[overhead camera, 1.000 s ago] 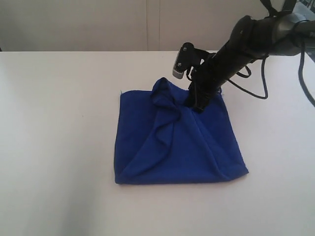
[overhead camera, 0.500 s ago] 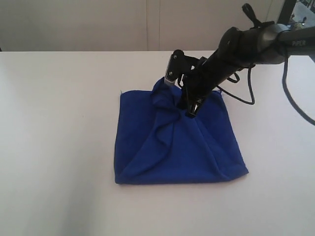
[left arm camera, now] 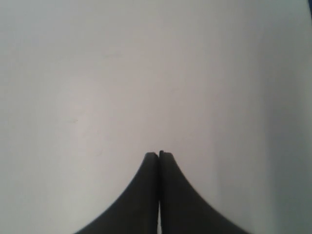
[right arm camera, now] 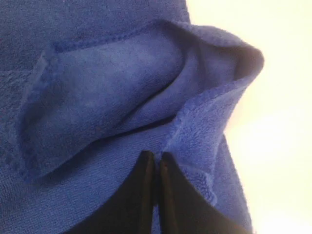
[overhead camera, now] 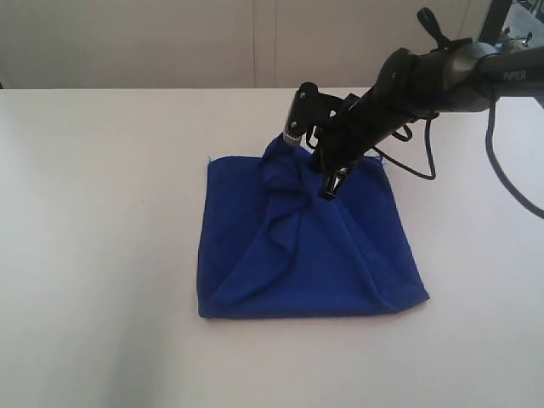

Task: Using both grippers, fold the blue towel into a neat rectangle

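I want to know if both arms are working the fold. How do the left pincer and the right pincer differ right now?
The right pincer is down at the bunched far edge of the blue towel; the left pincer hangs over white table, with only a sliver of cloth in its view. The right pincer shows in the exterior view; the left pincer does not. Both are black with jaws shut; whether the right one pinches cloth is unclear.
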Robot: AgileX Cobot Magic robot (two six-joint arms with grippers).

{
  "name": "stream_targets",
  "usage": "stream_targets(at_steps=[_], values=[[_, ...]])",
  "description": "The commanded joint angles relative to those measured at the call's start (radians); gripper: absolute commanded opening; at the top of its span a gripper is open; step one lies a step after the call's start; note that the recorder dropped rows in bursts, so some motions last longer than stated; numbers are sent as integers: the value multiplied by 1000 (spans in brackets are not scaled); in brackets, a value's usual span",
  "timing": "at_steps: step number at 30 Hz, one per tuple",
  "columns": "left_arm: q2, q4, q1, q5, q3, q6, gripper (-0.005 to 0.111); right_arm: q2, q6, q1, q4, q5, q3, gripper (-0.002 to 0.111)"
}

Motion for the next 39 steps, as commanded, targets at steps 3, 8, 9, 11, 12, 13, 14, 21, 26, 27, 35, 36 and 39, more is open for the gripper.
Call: stream_targets(at_steps=[3,8,9,11,12,13,14,21,26,27,35,36,39], values=[[-7,-5,1,13,5,-2,0,-87,258,-3,-42,26,2,0],[-7,-5,1,13,5,-2,0,-105,488,-3,-133,130,2,0],[-7,-5,1,13,5,-2,0,-105,514,-3,-133,130,2,0],[-7,-5,1,13,5,-2,0,-105,580,-5,-133,123,2,0],[-7,-5,1,13,5,-2,0,-105,618,-11,-133,118,2,0],[-7,-5,1,13,5,-2,0,-105,645,-17,-133,118,2,0],[-7,-5,1,13,5,-2,0,-105,674,-29,-129,117,2,0],[-7,0,1,13,5,141,0,-105,698,-71,-65,126,2,0],[-7,0,1,13,5,141,0,-105,698,-72,-36,129,2,0],[-7,0,1,4,5,141,0,-105,698,-72,-35,129,2,0],[-7,-59,1,-177,5,89,0,-105,698,-72,-33,135,2,0],[-7,-66,1,-219,5,87,0,-105,698,-72,-33,135,2,0],[3,-134,1,-333,5,52,0,-105,698,-72,-33,135,2,0]])
